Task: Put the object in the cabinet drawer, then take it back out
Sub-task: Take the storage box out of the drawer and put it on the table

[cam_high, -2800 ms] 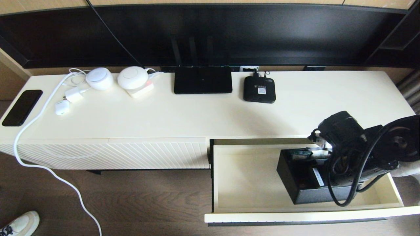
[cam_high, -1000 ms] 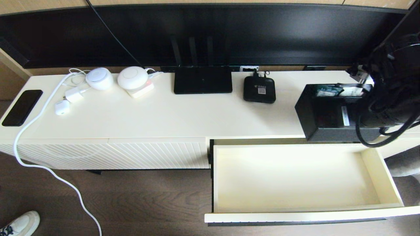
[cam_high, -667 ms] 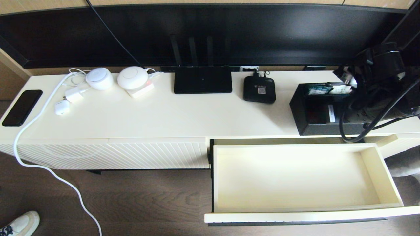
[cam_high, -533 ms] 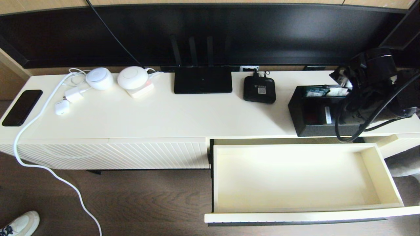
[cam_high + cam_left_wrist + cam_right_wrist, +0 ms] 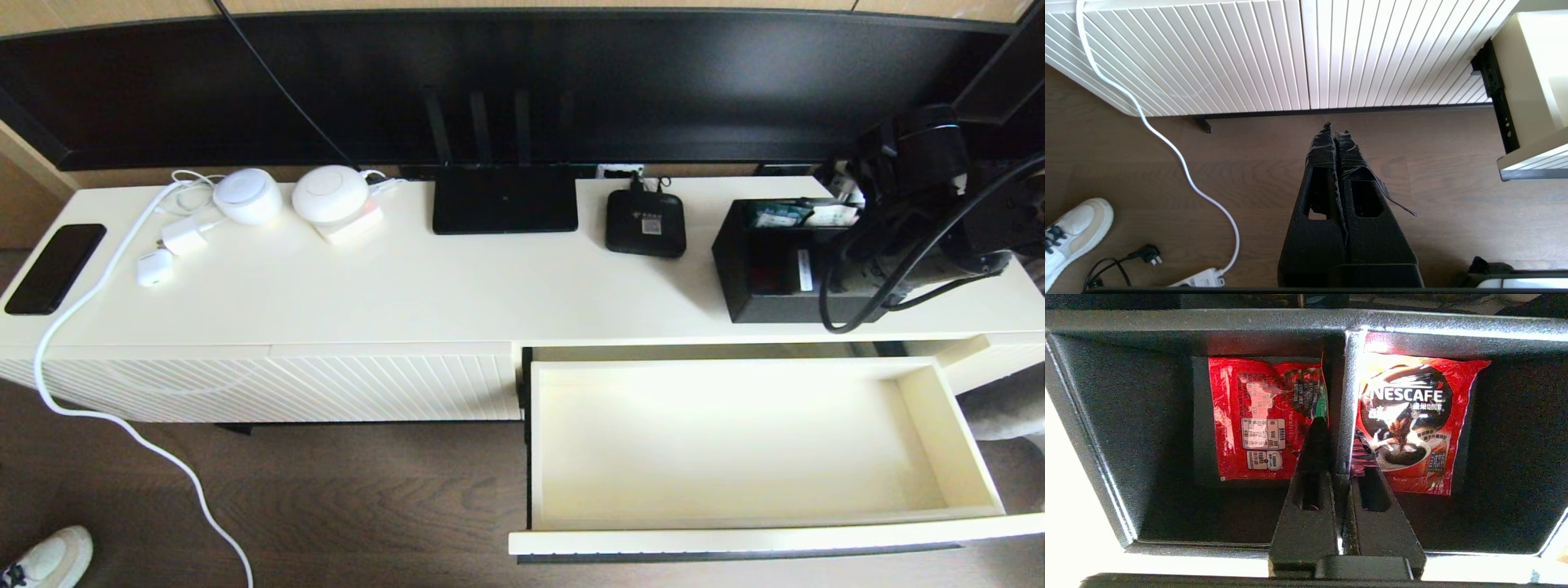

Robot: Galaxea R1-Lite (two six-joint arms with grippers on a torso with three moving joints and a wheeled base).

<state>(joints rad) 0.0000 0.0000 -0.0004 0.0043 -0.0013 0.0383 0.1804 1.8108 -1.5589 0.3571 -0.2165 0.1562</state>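
Note:
The black organizer box [image 5: 759, 273] is on the cream cabinet top at its right end, behind the open drawer. My right gripper [image 5: 849, 245] reaches down into it from above. In the right wrist view the right gripper [image 5: 1340, 430] is shut on the box's divider wall [image 5: 1346, 375], one finger in each square compartment. A red packet [image 5: 1267, 416] lies in one compartment and a Nescafe packet [image 5: 1408, 412] in the other. The cabinet drawer [image 5: 735, 539] is pulled out, its cream inside bare. My left gripper [image 5: 1336, 130] hangs shut over the wooden floor, holding nothing.
On the cabinet top are a flat black router [image 5: 504, 200], a small black set-top box [image 5: 645, 223], two white round devices [image 5: 247, 196], chargers and a black phone [image 5: 55, 268]. A white cable [image 5: 122, 425] runs to the floor. A white shoe [image 5: 49, 559] is at the bottom left.
My right gripper lifted the organizer box out of the drawer, carried it back over the cabinet top and lowered it there. The drawer is now empty. The left arm has not moved.

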